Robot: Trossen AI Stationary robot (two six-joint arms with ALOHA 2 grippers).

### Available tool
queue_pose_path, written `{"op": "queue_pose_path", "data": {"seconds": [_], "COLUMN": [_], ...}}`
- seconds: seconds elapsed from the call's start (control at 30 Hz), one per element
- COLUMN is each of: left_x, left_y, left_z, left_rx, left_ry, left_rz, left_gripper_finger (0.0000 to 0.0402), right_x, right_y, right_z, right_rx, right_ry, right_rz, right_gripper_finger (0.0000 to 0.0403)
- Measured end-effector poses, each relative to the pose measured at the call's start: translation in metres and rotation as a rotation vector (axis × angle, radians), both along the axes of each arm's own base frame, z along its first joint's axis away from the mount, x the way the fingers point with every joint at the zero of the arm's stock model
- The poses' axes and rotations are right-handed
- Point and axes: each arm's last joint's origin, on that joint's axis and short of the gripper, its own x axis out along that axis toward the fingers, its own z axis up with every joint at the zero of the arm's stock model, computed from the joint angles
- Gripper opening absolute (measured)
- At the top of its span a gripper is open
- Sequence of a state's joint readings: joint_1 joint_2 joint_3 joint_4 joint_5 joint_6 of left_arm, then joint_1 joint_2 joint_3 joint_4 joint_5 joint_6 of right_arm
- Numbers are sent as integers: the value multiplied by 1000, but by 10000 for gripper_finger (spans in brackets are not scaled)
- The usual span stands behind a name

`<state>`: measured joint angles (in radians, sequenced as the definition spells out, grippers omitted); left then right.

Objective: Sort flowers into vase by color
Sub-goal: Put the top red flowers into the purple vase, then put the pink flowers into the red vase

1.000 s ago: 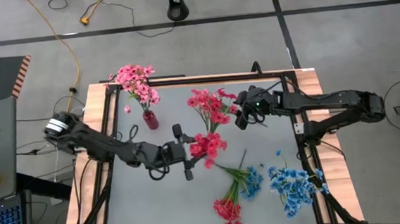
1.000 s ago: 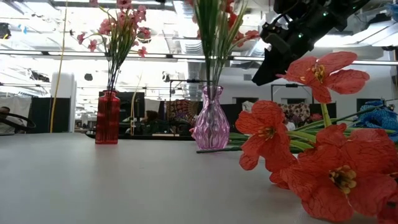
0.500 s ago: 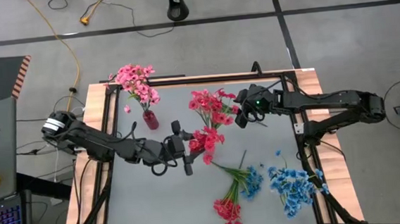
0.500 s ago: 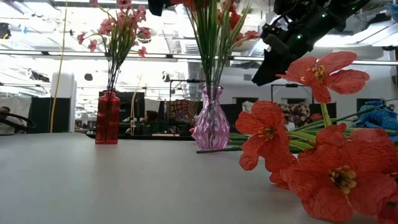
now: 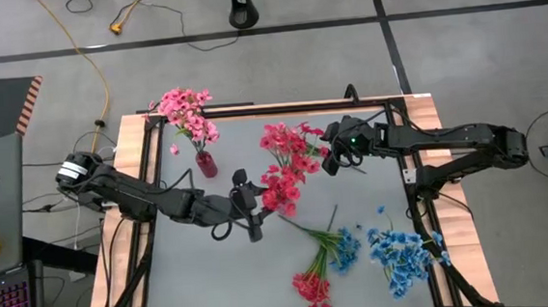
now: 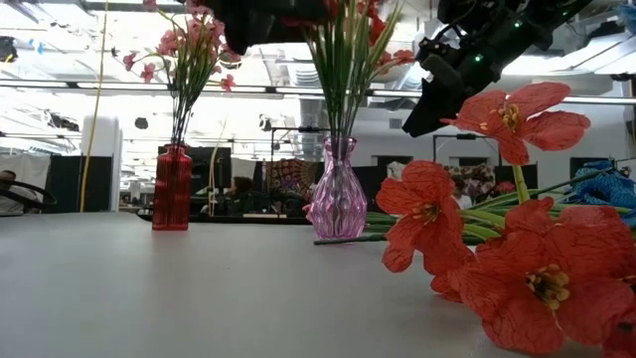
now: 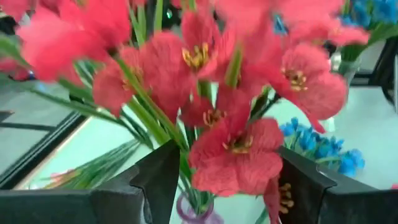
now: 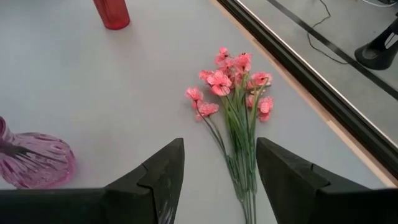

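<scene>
A clear pink vase (image 6: 338, 194) holds a bouquet of red flowers (image 5: 288, 145). My left gripper (image 5: 256, 205) reaches in from the table's left at blossom height. It is open, with red blossoms (image 7: 233, 140) and green stems between its fingers, above the vase's neck (image 7: 196, 214). My right gripper (image 5: 330, 157) hovers open just right of the bouquet, holding nothing. A red vase (image 5: 206, 163) holds pink flowers (image 5: 186, 109). A pink sprig (image 8: 233, 106) lies flat near the far edge. Red and blue sprigs (image 5: 320, 262) lie near the table's near edge. My left gripper has red blossoms and stems (image 7: 186, 165) between its open fingers. I cannot tell whether either finger touches them.
More blue flowers (image 5: 397, 251) stand in a clear vase at the near right. Red blossoms (image 6: 517, 259) fill the right of the low view. A black frame (image 5: 252, 109) edges the table. Bare tabletop (image 5: 205, 274) lies at the near left.
The left gripper has come down a little, its dark body now showing at the top of the low view. The red blossom cluster in front of it has moved toward the far edge and now meets the bouquet in the pink vase.
</scene>
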<state>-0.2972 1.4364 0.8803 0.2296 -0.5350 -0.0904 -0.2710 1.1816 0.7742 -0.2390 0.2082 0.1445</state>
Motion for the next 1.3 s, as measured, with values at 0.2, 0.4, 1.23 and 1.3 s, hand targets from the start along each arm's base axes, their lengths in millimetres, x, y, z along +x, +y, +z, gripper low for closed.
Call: {"op": "queue_pose_path", "data": {"seconds": [0.2, 0.4, 1.23, 1.3], "left_x": [-3, -8, -51, -52], "left_y": [0, 0, 6, 7], "left_z": [-8, -19, -100, -102], "left_rx": [5, 22, -226, -249], "left_ry": [91, 219, 284, 247], "left_rz": [-40, -83, 23, 23], "left_gripper_finger": [208, 208, 208, 208], "right_x": [0, 0, -10, -6], "right_y": [0, 0, -27, -29], "right_z": [0, 0, -14, -19], "right_rx": [9, 10, 58, 63], "right_ry": [-4, -3, 94, 112], "right_rz": [-8, -8, -139, -138], "right_gripper_finger": [226, 226, 226, 226]}}
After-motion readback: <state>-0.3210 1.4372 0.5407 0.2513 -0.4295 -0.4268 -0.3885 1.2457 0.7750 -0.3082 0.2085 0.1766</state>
